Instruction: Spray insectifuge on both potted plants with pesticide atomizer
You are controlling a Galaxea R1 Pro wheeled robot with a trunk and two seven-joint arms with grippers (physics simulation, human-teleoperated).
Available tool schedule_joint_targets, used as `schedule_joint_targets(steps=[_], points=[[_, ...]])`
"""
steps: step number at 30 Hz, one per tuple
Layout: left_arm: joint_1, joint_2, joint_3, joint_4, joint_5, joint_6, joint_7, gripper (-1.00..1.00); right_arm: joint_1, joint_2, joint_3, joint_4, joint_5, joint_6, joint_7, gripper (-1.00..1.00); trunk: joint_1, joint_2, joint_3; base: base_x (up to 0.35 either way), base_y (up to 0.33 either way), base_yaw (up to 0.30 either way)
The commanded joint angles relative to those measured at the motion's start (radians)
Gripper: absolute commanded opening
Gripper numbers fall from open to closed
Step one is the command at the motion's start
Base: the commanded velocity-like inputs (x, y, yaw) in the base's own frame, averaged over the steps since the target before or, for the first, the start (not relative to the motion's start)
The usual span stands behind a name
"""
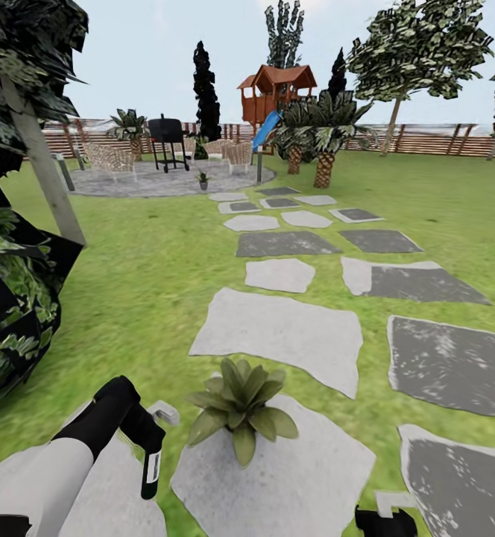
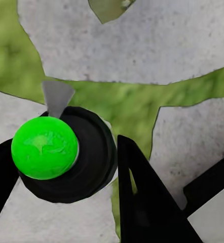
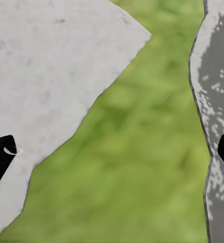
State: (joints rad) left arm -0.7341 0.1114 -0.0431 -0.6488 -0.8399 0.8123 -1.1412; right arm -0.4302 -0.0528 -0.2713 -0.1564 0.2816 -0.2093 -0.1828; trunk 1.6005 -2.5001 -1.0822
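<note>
Green lawn [image 1: 158, 261] with grey stepping stones [image 1: 281, 328] fills mid-frame; a potted plant [image 1: 240, 409] sits lower centre. Lower left, the left pincer [image 1: 144, 440] grips the pesticide atomizer [image 1: 151, 470], label unreadable. Right pincer [image 1: 385, 522] gapes, empty.

White left forearm [image 1: 50, 477], black wrist — black gripper housing, dark wedge-shaped fingers [image 2: 142, 202], flat matte surfaces
</note>
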Motion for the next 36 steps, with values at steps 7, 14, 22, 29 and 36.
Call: schedule_joint_targets(steps=[7,14,22,29,36], points=[[0.001,0.005,-0.003,0.010,-0.005,0.006,-0.012,-1.00,-0.001,0.005,-0.008,0.001,0.010,-0.004,-0.003,1.00,0.000,0.000,-0.001,0.076,0.000,-0.016],[0.019,0.105,-0.012,0.015,0.000,0.003,-0.021,-1.00,-0.001,0.004,-0.008,0.001,0.010,-0.004,-0.003,1.00,0.000,0.000,-0.001,0.001,0.000,-0.243],[0.040,0.070,-0.106,0.011,0.005,0.002,-0.076,-1.00,-0.001,0.001,-0.008,0.001,0.010,-0.003,0.001,1.00,0.000,0.000,-0.001,0.000,0.000,-0.028],[0.034,0.075,-0.123,0.001,-0.002,0.004,-0.120,-1.00,-0.001,0.001,-0.008,0.002,0.011,-0.002,0.002,1.00,0.000,0.000,-0.001,0.000,0.000,0.000],[0.036,0.083,-0.130,0.001,-0.003,0.005,-0.120,-1.00,-0.001,0.001,-0.008,0.003,0.011,-0.001,0.000,1.00,0.000,0.000,-0.001,0.125,0.000,0.000]])
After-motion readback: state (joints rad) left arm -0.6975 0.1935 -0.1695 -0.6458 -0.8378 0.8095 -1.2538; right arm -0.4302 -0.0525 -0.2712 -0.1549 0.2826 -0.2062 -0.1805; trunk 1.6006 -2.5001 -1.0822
